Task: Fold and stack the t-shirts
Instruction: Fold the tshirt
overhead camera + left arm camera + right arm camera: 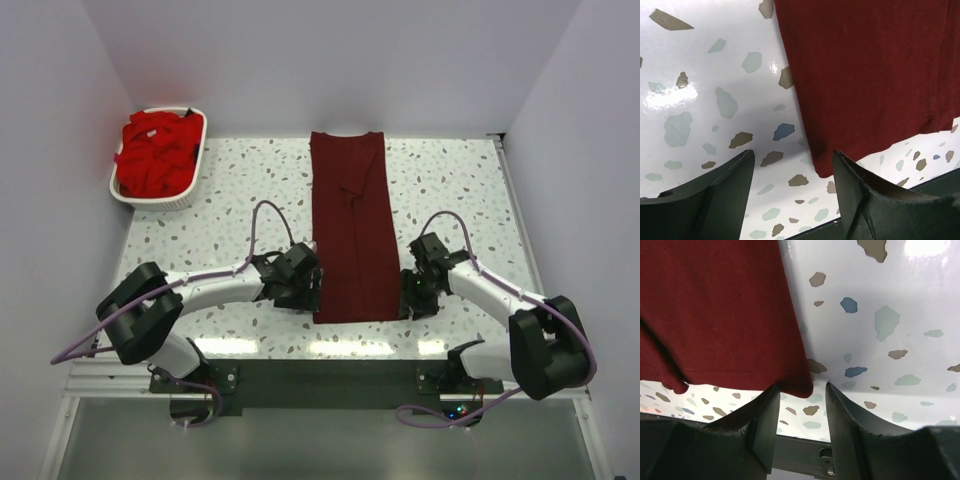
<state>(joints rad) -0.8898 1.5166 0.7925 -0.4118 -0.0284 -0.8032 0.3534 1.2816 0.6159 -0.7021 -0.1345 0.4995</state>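
One dark maroon t-shirt [350,240] is laid as a long narrow strip down the middle of the table [230,200], so the lengthwise folds are judged done and the crosswise folds left. The bright red t-shirts [158,152] are heaped unfolded in the white basket [165,201], which only the top view shows. Only in the wrist views are the left gripper [792,160] and right gripper [802,390] seen parted, nothing clamped, at the strip's near corners.
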